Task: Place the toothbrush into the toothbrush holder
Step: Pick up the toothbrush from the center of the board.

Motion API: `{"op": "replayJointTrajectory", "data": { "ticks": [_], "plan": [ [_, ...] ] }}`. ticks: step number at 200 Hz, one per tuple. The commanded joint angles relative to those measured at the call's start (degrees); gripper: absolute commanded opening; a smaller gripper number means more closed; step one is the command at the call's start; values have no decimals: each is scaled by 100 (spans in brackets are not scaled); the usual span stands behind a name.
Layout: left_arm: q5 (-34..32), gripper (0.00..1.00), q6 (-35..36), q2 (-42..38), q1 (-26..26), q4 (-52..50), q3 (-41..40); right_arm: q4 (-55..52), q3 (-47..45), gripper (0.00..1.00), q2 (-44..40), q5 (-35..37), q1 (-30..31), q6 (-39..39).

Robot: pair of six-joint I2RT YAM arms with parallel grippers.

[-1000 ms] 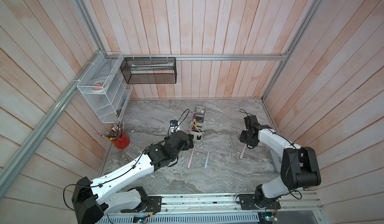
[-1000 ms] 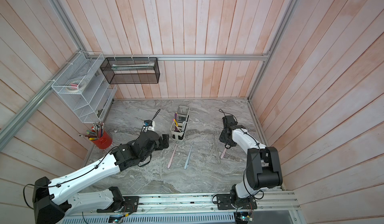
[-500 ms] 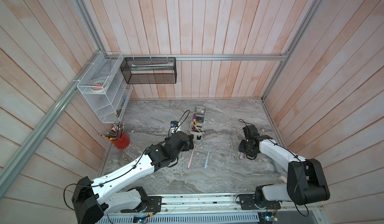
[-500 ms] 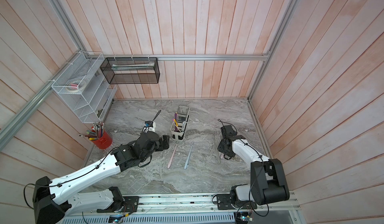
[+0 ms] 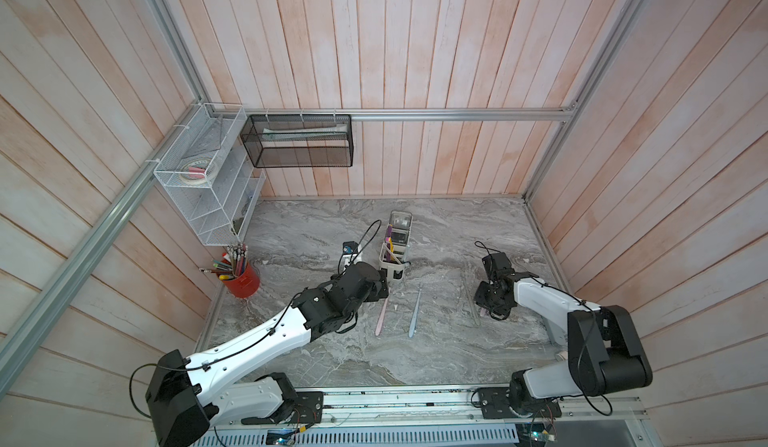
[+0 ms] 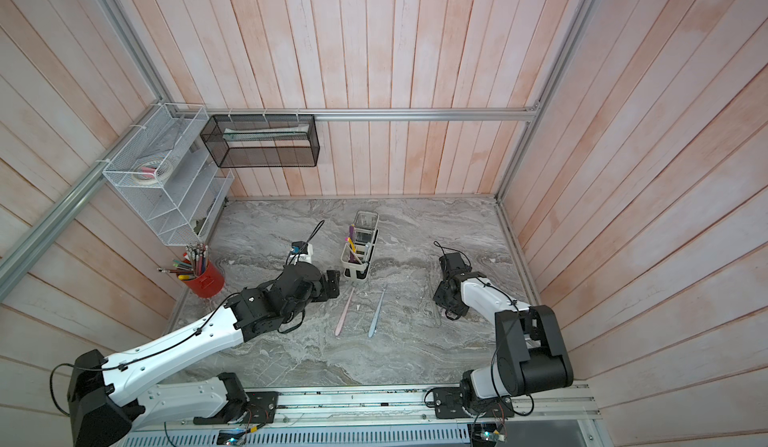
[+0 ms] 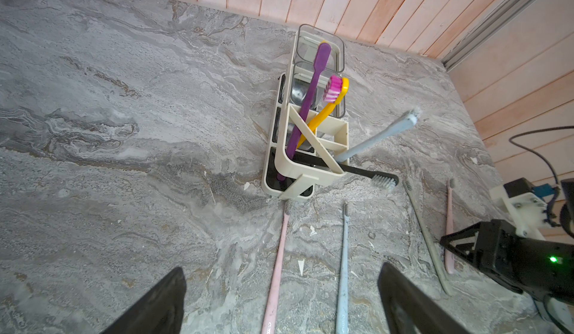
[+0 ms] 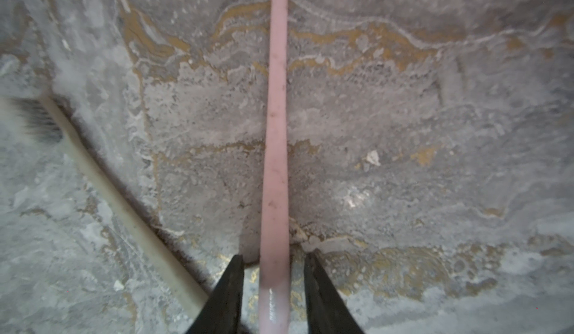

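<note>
Far left first: red pen cup (image 5: 243, 283) stands by the wall, well off to the outer side of the L pincer (image 5: 380, 289). L pincer's jaws are spread wide w/ nothing held, plain in its wrist view (image 7: 281, 286).

Dead ahead of the L pincer, near: the toothbrush holder (image 7: 310, 174), cream, upright on the bench (image 7: 93, 130). Already in it: a purple brush (image 7: 310, 99) and a yellow brush (image 7: 329, 106) standing. A light-blue brush (image 7: 379, 133) leans out the side. A black brush (image 7: 357, 171) lies low, head poking past the wall.

Under the L pincer's spread jaws, two more lie flat on the bench. The pale pink brush (image 7: 279, 255) has its head just beside the holder's base. The blue brush (image 7: 343, 255) lies alongside it, not touching.

Moving right: the cream brush (image 8: 124, 208) lies flat, just beside the R pincer (image 8: 275, 256), on the side toward the L arm.

Now the R pincer: down at the bench, jaws partly spread and straddling the toothbrush (image 8: 276, 115). A slim gap shows each side of the pink handle, so no pinch. The toothbrush lies flat, tail end btwn the fingertips, handle running straight out ahead; head is out of the wrist view.

The holder is well apart from the R pincer, off toward the L arm, w/ the cream brush and blue brush lying btwn them.
</note>
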Motion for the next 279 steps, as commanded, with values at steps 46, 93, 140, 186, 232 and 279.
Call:
{"op": "replayJointTrajectory", "data": {
  "ticks": [46, 93, 140, 186, 232, 279],
  "plan": [
    [93, 97, 67, 50, -25, 63, -65, 166, -288, 24, 191, -219, -125, 42],
    [137, 97, 38, 68, -18, 77, -83, 174, -291, 21, 130, -317, -210, -46],
    [150, 97, -3, 59, -24, 85, -100, 88, -217, 15, -87, -394, -289, -156],
    [192, 97, -42, 91, -22, 104, -118, -144, -66, 14, -313, -203, -291, -244],
    [258, 97, -93, 78, -24, 156, -153, -406, 72, 14, -715, 46, -275, -398],
    [508, 97, -252, 154, -18, 356, -227, -525, 58, 14, -1223, 45, 91, -490]
  ]
}}
